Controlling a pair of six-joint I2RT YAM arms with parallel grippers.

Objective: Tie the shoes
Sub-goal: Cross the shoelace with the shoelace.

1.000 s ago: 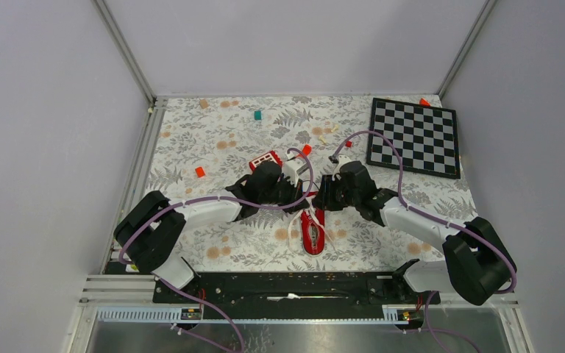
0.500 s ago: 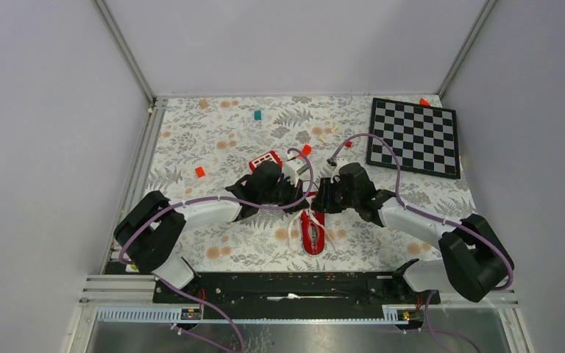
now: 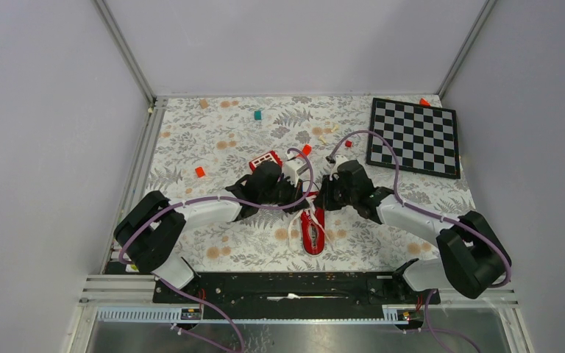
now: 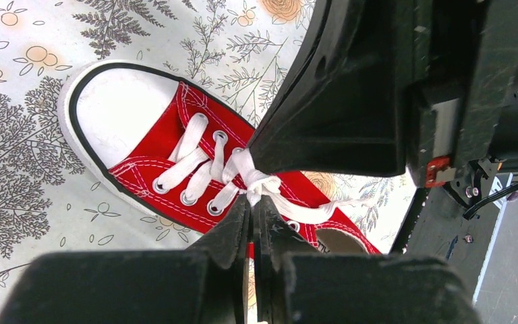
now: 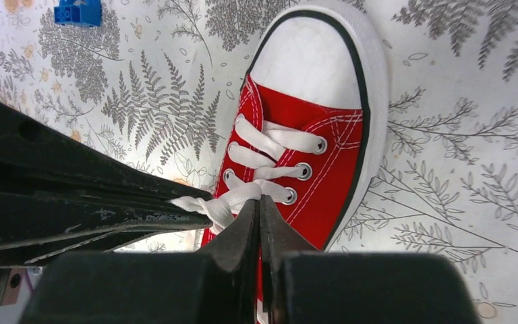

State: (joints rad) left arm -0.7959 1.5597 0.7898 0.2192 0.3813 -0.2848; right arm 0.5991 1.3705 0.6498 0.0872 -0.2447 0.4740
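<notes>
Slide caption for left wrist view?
Left jaws shut on the white lace knotted over the red sneaker on a floral table.

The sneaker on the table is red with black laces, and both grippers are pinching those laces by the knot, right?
Not black: the left wrist view shows the laces are white. The rest stands: the sneaker is red, and the left gripper and the right gripper both pinch the laces by the knot.

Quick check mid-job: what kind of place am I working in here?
Likely a robot test cell, not a home: plain grey panel walls, a floral-covered table, and scattered props like the chessboard and red sneaker.
</notes>
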